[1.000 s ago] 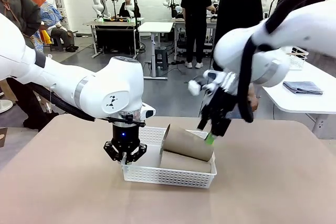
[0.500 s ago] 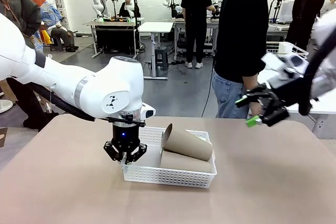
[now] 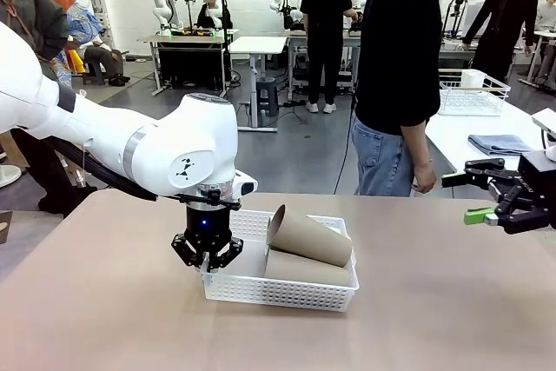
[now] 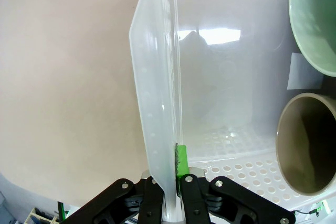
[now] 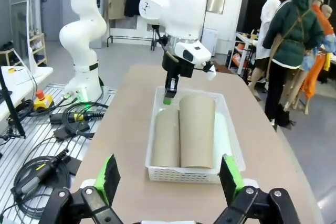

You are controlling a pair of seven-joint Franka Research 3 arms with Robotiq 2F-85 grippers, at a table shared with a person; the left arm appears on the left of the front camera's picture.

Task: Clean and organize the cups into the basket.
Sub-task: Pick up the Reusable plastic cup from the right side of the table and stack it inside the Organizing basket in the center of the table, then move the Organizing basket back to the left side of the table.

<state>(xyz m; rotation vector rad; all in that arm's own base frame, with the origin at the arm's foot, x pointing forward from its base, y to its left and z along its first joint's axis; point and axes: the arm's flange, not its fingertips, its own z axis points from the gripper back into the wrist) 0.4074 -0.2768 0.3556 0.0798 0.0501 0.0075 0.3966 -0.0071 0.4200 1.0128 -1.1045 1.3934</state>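
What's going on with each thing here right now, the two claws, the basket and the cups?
Left gripper: shut on the basket's short wall.
Right gripper: open, empty, off to the table's right side.
Basket: flat on the table, pinched at one end.
Upper tan cup: lying down, resting atop the others.
Lower tan cup: lying on the basket floor.
Mint green cup: lying in the basket.
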